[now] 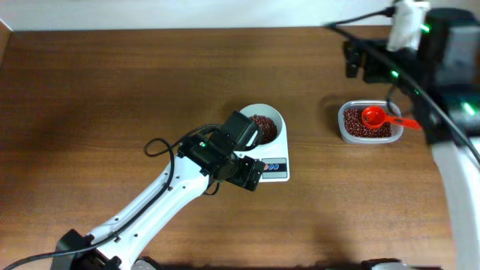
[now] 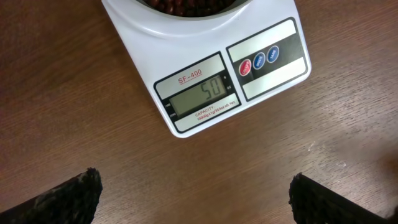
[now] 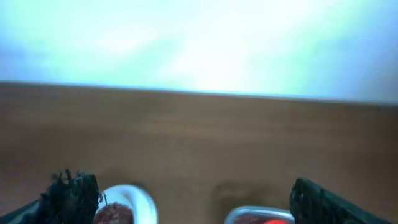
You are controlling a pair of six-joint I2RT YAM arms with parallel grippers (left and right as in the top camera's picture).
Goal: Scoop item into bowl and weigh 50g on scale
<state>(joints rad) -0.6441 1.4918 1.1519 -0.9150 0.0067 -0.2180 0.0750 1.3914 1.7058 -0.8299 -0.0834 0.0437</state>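
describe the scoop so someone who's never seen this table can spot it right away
On the brown wooden table, look right for the clear plastic container of dark red-brown beans. The scoop lies on those beans, its handle reaching over the container's right rim. It is the only bright red-orange thing there; the white bowl on the scale holds beans but no scoop.

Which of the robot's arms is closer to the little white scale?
Left. The left gripper sits right beside the scale; the right gripper is far off, near the clear container.
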